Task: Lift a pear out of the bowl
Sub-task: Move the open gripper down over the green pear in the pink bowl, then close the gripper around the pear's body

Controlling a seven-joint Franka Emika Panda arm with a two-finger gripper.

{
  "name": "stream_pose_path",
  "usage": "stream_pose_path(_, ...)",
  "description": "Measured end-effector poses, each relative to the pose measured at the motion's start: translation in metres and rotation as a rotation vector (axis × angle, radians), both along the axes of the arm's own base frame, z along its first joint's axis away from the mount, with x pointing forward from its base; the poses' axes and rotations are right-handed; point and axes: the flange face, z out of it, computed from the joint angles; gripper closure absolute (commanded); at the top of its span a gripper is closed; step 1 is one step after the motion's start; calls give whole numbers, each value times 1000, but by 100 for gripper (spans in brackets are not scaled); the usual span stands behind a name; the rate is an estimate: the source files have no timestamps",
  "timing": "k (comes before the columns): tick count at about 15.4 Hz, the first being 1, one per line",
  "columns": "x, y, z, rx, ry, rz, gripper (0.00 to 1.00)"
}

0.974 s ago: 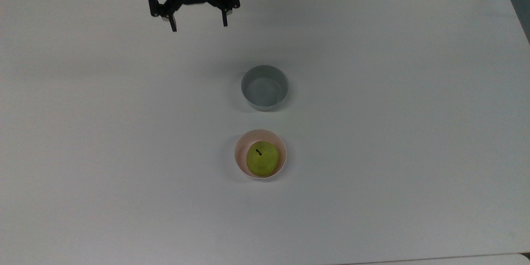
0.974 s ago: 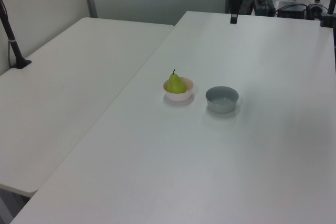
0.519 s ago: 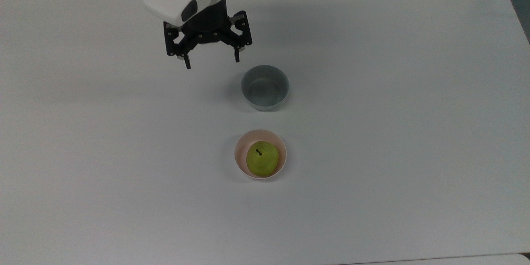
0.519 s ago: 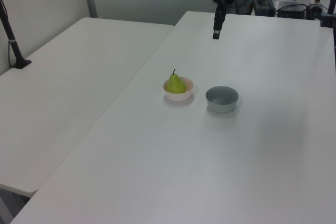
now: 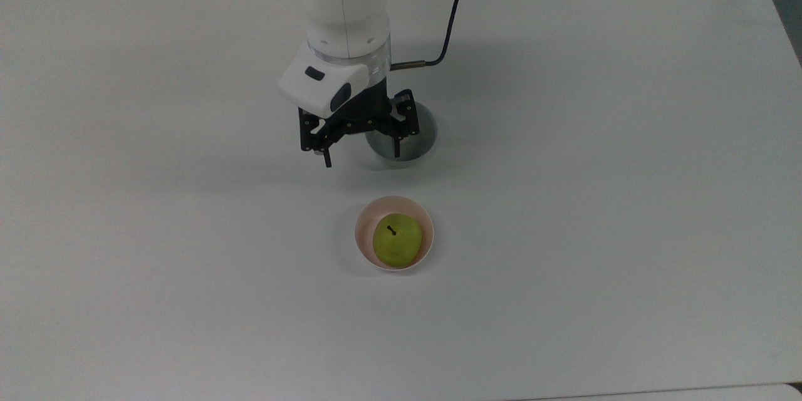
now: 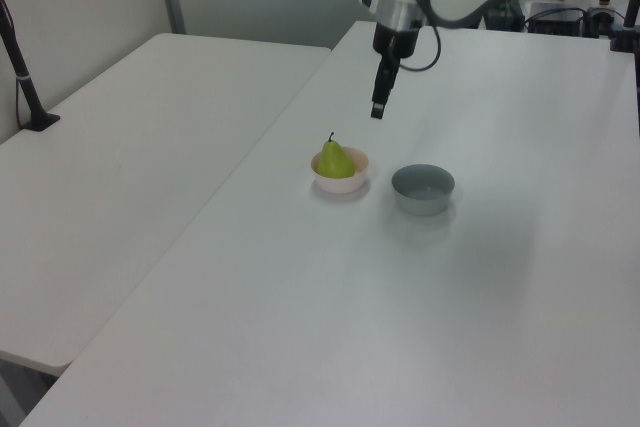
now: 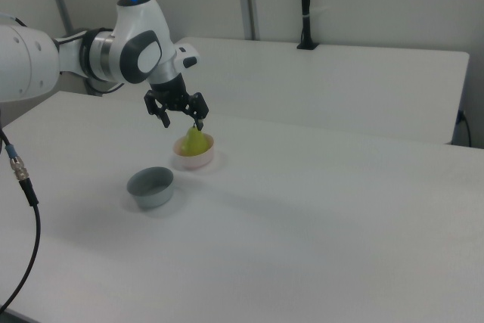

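Yellow-green pear [image 6: 335, 161] upright, stem up

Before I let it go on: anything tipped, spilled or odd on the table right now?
Nothing stands out. The pear sits stem-up inside the pink bowl, the grey-blue bowl stands upright apart from it, and no spill or damage shows on the table. The tool hangs open above the table, holding nothing.
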Motion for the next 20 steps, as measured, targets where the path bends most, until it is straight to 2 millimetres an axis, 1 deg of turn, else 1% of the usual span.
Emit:
stream_pose_path(5,16,4,-23,9,-77,-2,0)
stream_pose_path(7,21,6,-37,12,-96,-2,0)
stream_pose_path(11,25,9,-59,15,-87,-12,0)
stream_pose_path(13,28,9,-66,20,-98,-21,0)
stream_pose_path(15,33,11,-68,27,-144,-26,0)
stream_pose_path(17,35,18,-75,33,-161,-24,0)
stream_pose_path(20,36,31,-91,43,-166,-32,0)
